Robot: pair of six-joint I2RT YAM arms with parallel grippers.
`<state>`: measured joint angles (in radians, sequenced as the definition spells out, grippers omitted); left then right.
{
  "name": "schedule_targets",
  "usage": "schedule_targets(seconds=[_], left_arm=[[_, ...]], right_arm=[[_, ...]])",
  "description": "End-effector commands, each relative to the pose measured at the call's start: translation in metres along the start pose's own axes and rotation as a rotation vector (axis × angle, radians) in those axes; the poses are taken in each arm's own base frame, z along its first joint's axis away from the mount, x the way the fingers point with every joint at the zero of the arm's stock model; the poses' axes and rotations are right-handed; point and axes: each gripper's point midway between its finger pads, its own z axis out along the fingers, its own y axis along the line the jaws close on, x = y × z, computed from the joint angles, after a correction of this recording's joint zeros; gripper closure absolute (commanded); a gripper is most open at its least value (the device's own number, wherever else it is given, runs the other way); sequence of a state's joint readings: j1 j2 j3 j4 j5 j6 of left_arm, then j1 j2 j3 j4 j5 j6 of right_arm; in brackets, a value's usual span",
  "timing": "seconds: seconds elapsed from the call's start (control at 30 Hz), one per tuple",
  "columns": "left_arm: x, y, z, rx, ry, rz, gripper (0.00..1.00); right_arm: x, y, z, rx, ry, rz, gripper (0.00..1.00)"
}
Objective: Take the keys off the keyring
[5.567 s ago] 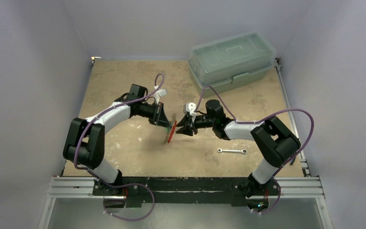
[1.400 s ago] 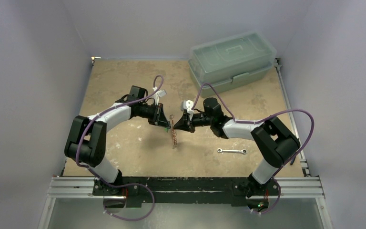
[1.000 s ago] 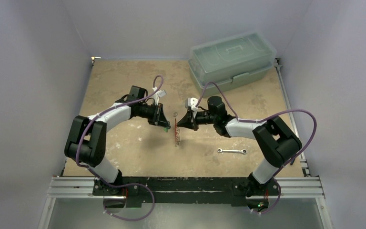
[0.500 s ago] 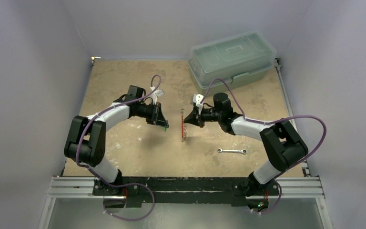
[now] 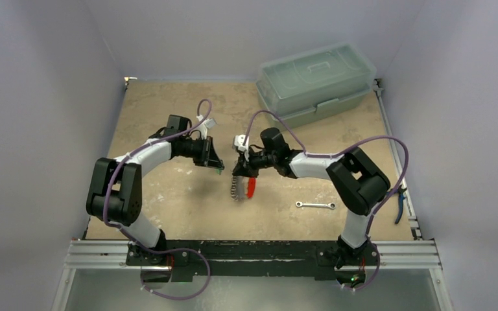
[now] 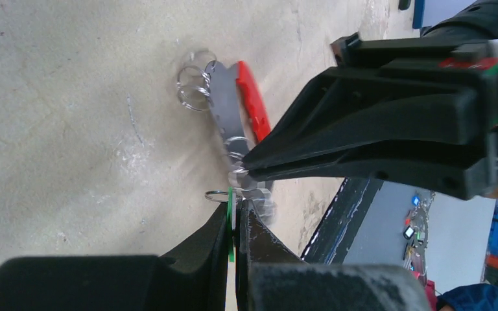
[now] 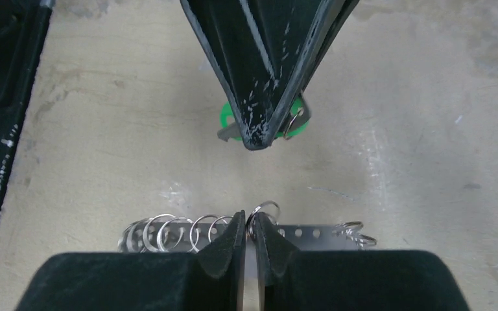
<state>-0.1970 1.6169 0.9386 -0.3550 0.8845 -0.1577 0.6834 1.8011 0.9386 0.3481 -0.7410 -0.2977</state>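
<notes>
Apparently one was off: left claw (image 7: 259, 141) pinched shut on the green key (image 7: 225, 116), just apart from the keyring (image 7: 311, 232), which hung over the counter (image 7: 104, 129) from the clamped right claw (image 7: 246, 225), only bare rings showing.

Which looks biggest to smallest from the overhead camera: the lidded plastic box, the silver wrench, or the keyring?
1. Lidded plastic box, clearly largest.
2-3. Wrench and keyring look alike: the wrench is longer but slimmer, and the keyring is lifted nearer the camera, so no ranking.
</notes>
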Motion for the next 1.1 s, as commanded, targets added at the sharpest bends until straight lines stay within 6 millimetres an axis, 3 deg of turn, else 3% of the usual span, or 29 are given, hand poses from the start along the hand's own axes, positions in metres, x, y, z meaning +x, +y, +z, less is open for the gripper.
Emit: schedule_targets(seconds=[0.0,0.03,0.17,0.37,0.6,0.9,1.07], left_arm=[[-0.017,-0.002,-0.011,-0.016,-0.065,0.038,1.00],[-0.018,-0.001,-0.013,-0.019,-0.068,0.035,1.00],[-0.019,0.001,-0.015,-0.027,-0.075,0.039,1.00],[-0.016,0.005,-0.015,-0.040,-0.057,0.048,1.00],[-0.013,0.021,-0.022,-0.141,-0.012,0.146,1.00],[0.010,0.041,-0.033,-0.227,0.102,0.296,1.00],[0.022,0.042,-0.030,-0.210,0.132,0.290,1.00]], right_arm=[[0.007,-0.004,0.010,-0.009,0.065,0.021,0.80],[0.008,-0.002,0.009,-0.019,0.071,0.025,0.71],[0.002,0.009,0.002,-0.052,0.071,0.021,0.54],[-0.003,0.010,-0.009,-0.038,0.088,0.011,0.50],[-0.008,0.001,-0.030,-0.014,0.080,0.029,0.40],[-0.007,-0.020,-0.068,0.021,0.122,0.060,0.20],[-0.003,-0.016,-0.081,0.042,0.145,0.060,0.06]])
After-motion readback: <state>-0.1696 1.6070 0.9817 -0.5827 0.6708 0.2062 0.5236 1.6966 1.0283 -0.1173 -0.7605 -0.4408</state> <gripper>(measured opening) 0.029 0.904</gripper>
